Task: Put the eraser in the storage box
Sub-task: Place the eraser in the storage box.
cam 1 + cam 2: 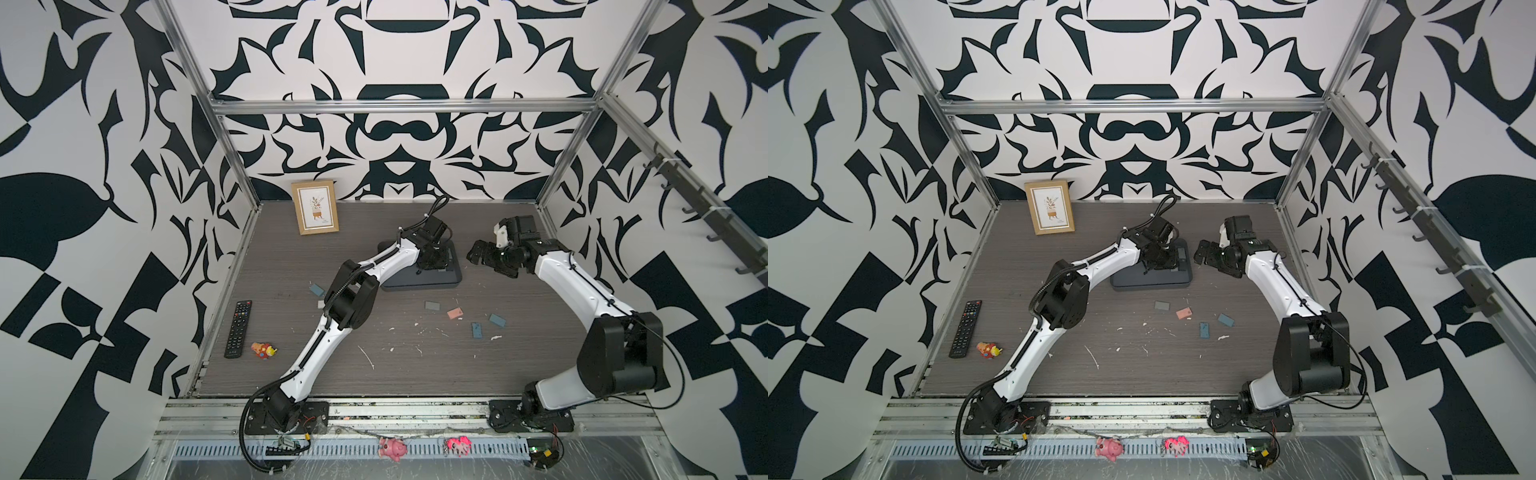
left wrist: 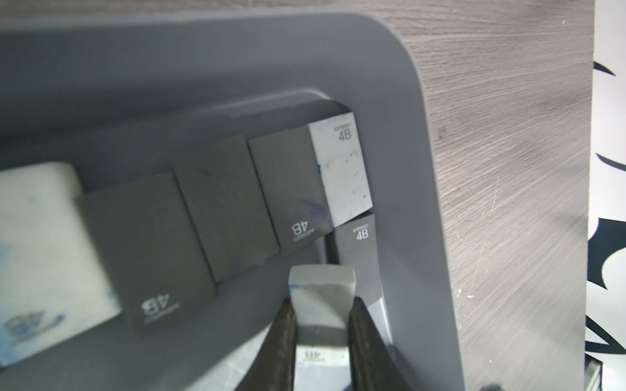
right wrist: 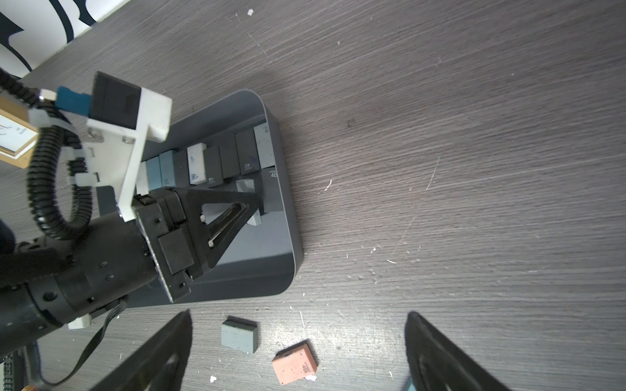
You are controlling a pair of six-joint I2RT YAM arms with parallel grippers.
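Nearest, on the rail in front of the desk (image 1: 415,374), lie two pink toys (image 1: 392,448). On the near left of the desk lies a black remote (image 1: 238,329), and just right of it a small red and yellow toy (image 1: 263,350).

In the middle of the desk lie loose erasers, apart from each other: a grey one (image 1: 432,306), a pink one (image 1: 455,312) just right of it, and two blue ones (image 1: 477,330) more to the right. One more blue eraser (image 1: 318,289) lies left of the left arm.

Behind them sits the box (image 1: 419,286). The left pincer (image 2: 321,301) reaches down into its right part and is clamped on a pale grey eraser (image 2: 321,284), which sticks out beyond the tips. This eraser is inside the rim, but I cannot tell if it touches the floor of the box. Just beside it a dark eraser marked 4B (image 2: 359,243) lies against the right wall. Farther in, a row of erasers (image 3: 220,162) stands side by side, mostly dark, some white and blue.

The right pincer (image 1: 478,252) hangs above the desk to the right of the box, its jaws wide apart and holding nothing.

At the far left a framed picture (image 1: 315,207) leans on the wall.
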